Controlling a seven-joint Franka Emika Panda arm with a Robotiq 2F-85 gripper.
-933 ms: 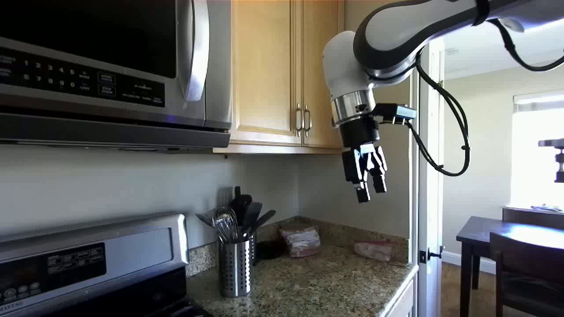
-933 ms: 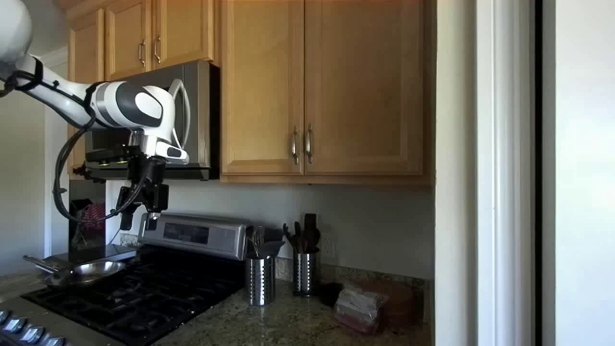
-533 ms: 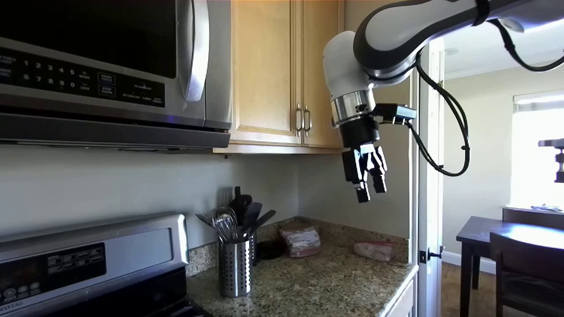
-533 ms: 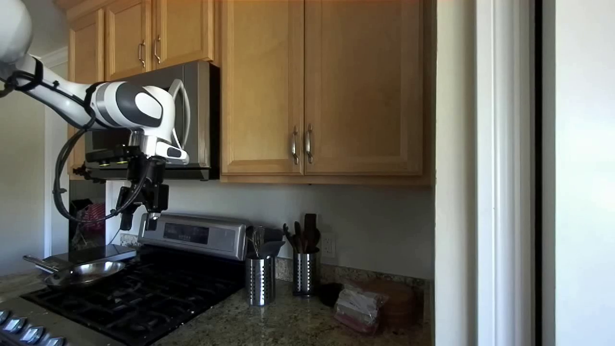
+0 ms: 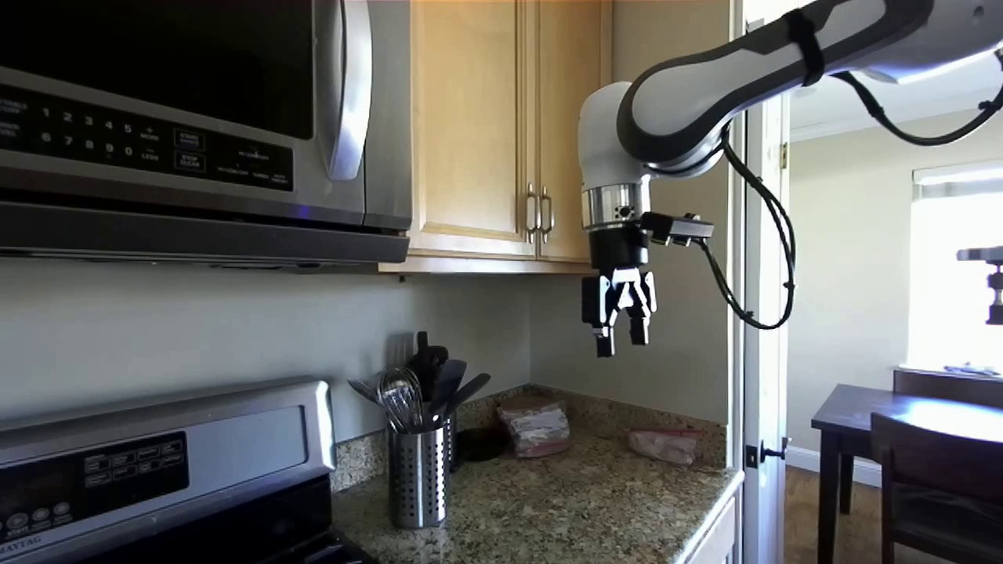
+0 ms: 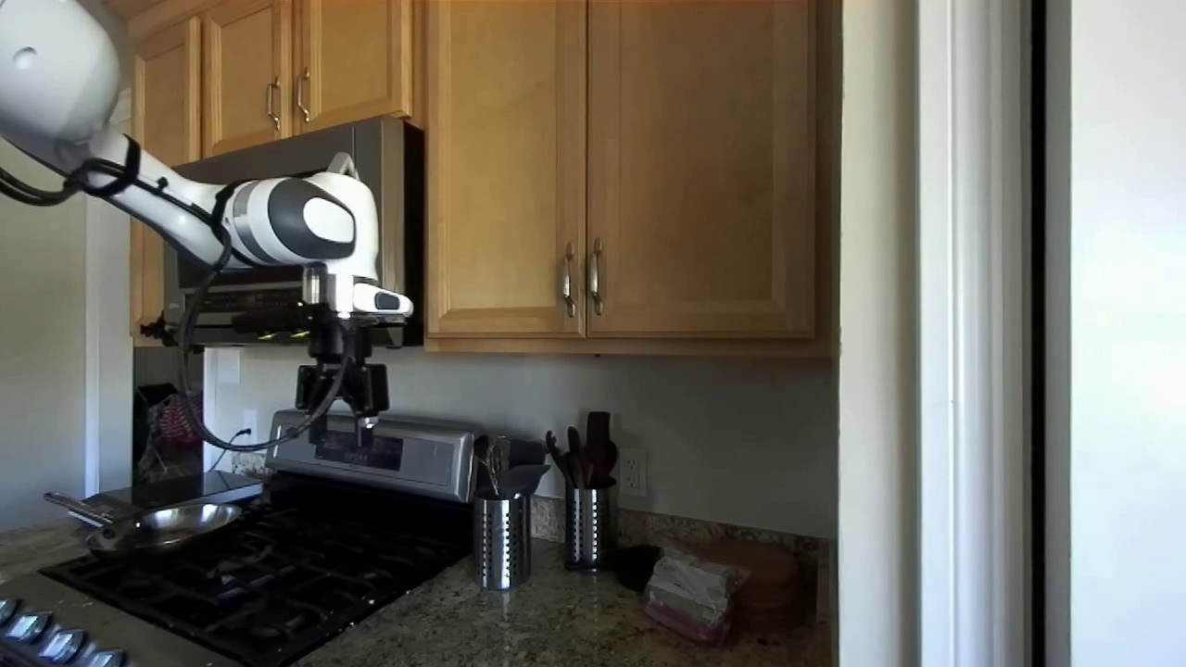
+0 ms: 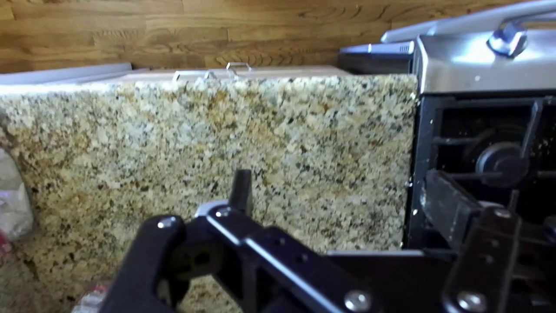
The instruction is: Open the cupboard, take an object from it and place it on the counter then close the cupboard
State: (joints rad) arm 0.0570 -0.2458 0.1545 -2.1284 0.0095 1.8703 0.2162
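Swung left in an exterior view with spread tool [image 5: 622,340], below and right of upright handles [image 5: 531,214] on the cupboard [image 5: 474,129].

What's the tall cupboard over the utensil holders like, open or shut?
Shut. In both exterior views, the cupboard shows two doors sitting flush, their handles side by side and no inside visible.

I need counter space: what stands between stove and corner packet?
A metal utensil holder, a second holder and a dark item, in an exterior view.
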